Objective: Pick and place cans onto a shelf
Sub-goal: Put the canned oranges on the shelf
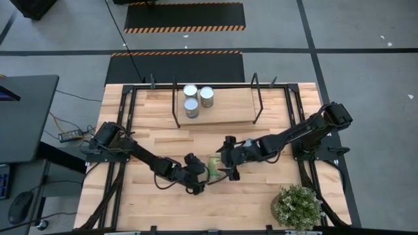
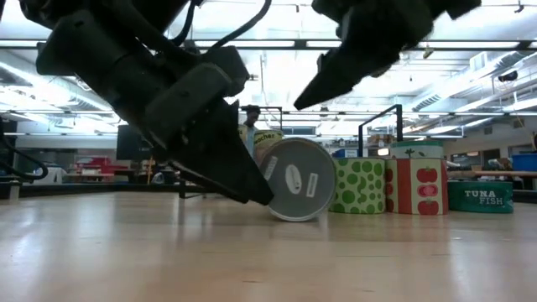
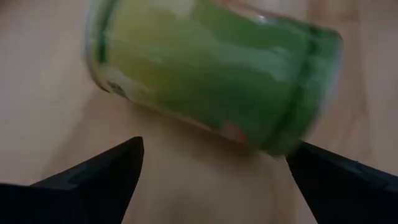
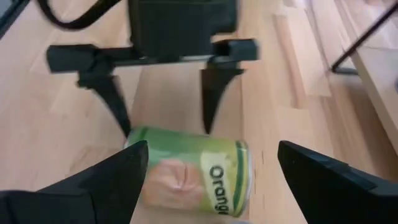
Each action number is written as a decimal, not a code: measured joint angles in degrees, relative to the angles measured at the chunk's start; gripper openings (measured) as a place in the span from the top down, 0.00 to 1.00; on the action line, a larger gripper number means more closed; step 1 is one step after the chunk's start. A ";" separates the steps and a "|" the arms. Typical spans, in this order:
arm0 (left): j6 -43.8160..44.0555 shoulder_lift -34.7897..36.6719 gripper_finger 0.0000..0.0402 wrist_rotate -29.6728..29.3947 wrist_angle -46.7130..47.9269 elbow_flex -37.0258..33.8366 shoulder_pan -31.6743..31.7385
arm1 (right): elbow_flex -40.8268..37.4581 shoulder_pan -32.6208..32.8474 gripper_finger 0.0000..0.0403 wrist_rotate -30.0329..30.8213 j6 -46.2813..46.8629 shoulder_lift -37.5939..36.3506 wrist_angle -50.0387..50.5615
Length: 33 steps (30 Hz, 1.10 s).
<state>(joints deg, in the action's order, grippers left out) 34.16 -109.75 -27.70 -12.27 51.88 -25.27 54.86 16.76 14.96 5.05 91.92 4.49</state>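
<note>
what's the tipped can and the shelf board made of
Tipped can: looks like metal, going by its dull grey round end, with a glossy green printed label around the side. Shelf board: pale wood with visible grain, matte, framed by thin black rods, probably metal.

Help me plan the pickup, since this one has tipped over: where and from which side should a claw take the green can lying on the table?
Grip the green can across its curved side, mid-length, coming down from above. It lies on its side on the table, round ends facing sideways, so fingers should straddle the label. The left claw and right claw both hang open beside it, neither holding it.
</note>
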 joint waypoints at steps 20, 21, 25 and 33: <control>1.21 0.04 0.01 -3.07 -2.36 0.04 -0.80 | 4.29 -13.79 0.09 -22.34 -3.49 1.88 13.48; 1.19 0.04 0.01 -3.13 -2.36 0.04 -0.80 | 4.29 -14.20 0.09 -23.44 -3.50 1.88 13.41; 1.18 0.04 0.01 -3.14 -2.19 0.04 -0.60 | 4.34 -14.14 0.09 -24.38 -3.74 3.52 11.67; 1.45 0.04 0.01 -3.15 -1.16 0.04 -0.58 | 5.12 -13.79 0.09 -27.32 -3.73 9.31 7.78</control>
<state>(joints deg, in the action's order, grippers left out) 35.61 -109.71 -30.85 -13.44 51.92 -25.85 59.98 2.97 -12.36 1.32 101.23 12.27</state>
